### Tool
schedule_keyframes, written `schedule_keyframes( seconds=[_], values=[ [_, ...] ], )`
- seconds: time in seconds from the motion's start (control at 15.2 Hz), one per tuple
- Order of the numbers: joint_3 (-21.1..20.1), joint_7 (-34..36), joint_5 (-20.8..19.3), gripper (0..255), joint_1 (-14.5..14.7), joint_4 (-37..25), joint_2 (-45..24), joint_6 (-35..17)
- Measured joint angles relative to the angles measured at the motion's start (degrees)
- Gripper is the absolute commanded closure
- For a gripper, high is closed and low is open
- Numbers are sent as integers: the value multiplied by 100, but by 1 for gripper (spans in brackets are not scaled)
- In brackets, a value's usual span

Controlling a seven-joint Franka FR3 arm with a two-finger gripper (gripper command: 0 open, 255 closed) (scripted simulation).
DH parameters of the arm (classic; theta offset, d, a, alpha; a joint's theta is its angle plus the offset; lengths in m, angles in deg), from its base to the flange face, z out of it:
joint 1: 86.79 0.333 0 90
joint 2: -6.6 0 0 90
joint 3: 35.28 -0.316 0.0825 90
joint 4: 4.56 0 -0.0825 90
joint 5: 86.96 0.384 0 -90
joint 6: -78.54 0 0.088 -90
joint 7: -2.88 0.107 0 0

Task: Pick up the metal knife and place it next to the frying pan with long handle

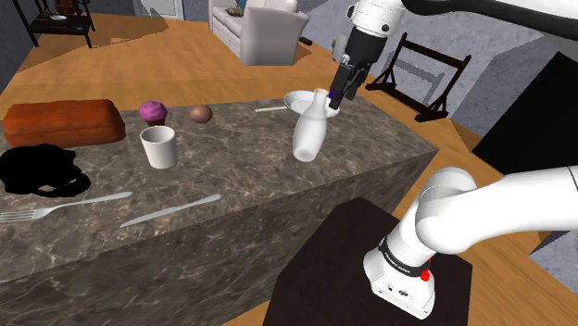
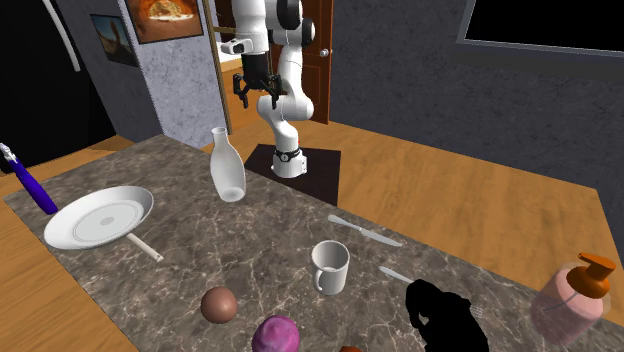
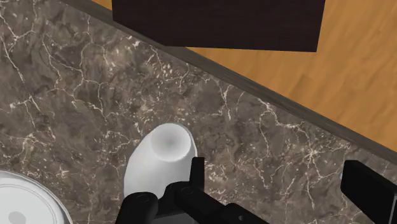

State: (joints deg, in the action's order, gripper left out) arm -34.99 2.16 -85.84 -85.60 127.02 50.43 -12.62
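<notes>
We see the all-black two-finger claw [image 1: 339, 98] [image 2: 255, 98] [image 3: 283, 184] hanging above the dark veined marble tabletop [image 1: 241, 176] [image 2: 290, 225] [image 3: 76, 83], its fingers [image 3: 369, 188] spread wide with nothing between them. Right under it stands a white narrow-necked bottle vase [image 1: 310, 130] [image 2: 228, 172] [image 3: 167, 145], upright, near the long edge on the side of the arm's stand.

The slim silver metal knife [image 1: 171, 211] [image 2: 365, 231] lies flat farther along that same long edge, well apart from the claw. A silver fork [image 1: 65, 206] lies just beside it, and a plain white mug [image 1: 159, 146] [image 2: 330, 267] stands near it toward the tabletop's middle.

The white round frying pan with a long handle [image 1: 301, 100] [image 2: 98, 216] [image 3: 25, 203] rests by the opposite long edge, near the vase's end of the tabletop.

On the white arm's base [image 1: 403, 269] a dark band bears small lettering that we cannot read.
</notes>
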Motion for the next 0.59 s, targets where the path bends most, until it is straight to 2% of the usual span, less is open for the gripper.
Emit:
schedule_keyframes(
  seconds=[0.13,0.59],
  values=[
    [-2,-53,2,0,31,-6,-64,-62],
    [-151,-684,84,0,463,-52,-1107,-1100]
  ],
)
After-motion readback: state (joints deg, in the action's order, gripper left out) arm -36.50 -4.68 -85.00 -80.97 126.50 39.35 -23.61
